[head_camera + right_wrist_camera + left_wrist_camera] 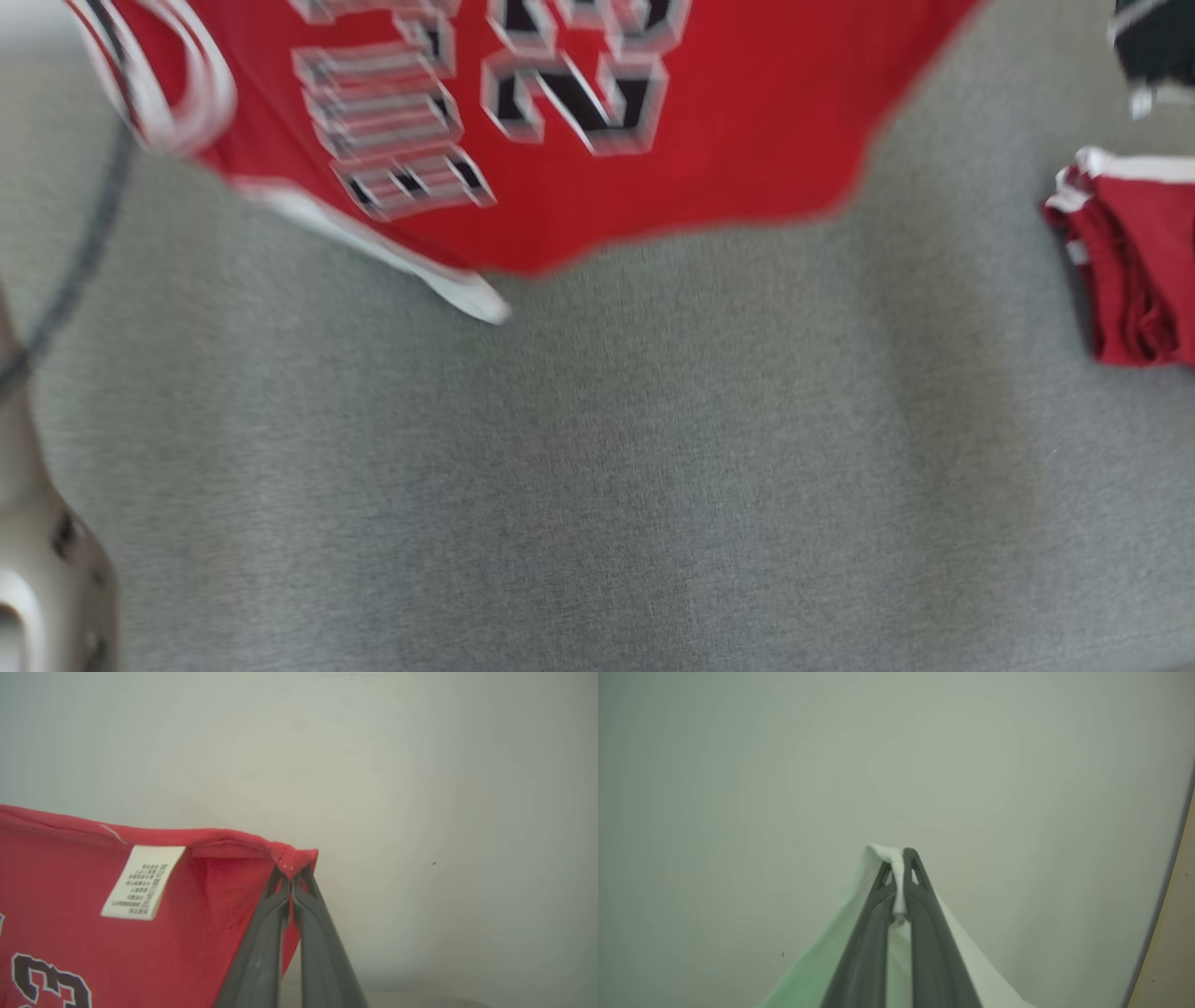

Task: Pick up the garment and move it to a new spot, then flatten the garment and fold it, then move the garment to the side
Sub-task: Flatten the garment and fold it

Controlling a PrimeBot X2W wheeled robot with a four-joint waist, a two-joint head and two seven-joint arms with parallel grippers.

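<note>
The garment (747, 121) is a red jersey with black-and-white letters and white trim. It hangs in the air above the grey surface (597, 485) in the blurred head view, sideways, its lowest white-trimmed corner near the middle left. In the left wrist view my left gripper (899, 856) is shut on a white edge of the garment (896, 877). Over in the right wrist view my right gripper (292, 870) is shut on a red hem corner of the garment (187, 891), which carries a white care label (142, 882) and spreads to the left.
A folded red garment with white trim (1134, 261) lies at the right edge of the grey surface, with a dark item (1158, 42) behind it. A pale robot part (42, 569) and a dark cable (84, 252) sit at the left. A plain wall backs both wrist views.
</note>
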